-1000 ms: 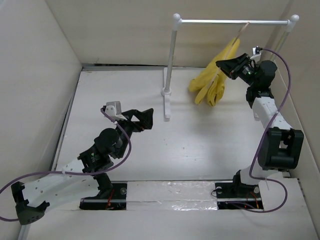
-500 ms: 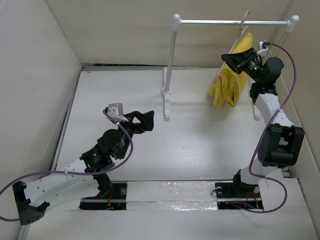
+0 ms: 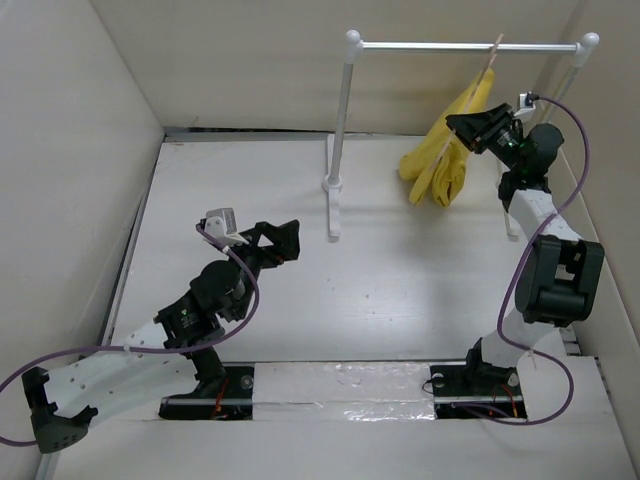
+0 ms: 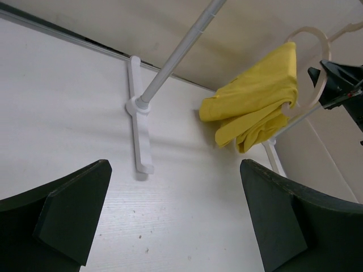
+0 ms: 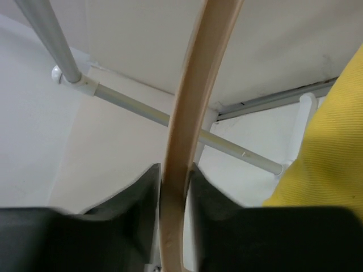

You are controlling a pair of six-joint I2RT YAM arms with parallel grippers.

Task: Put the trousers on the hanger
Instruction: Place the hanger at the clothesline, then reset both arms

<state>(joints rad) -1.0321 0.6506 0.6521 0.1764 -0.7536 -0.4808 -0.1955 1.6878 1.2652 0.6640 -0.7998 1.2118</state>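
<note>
Already the trousers (image 3: 440, 165) hung draped over the hanger (image 5: 187, 130), up at the far right of the worktop (image 3: 400, 290), beside the white rail (image 3: 430, 44). The right gripper (image 3: 468, 130) was opening around the hanger's beige rim, the thin frame still between its jaws in the wrist view. The hanger's top reached the rail, though whether the hook sat over it could not be told. The left gripper (image 3: 288, 243) stood wide and empty, high over the worktop and well apart from the garment. By my reading, the draping was done and the step in hand was hanging up the loaded hanger. The next move would call for letting go fully and drawing the gripper back, without tipping the cloth off. No brand, label or writing could be read anywhere.
</note>
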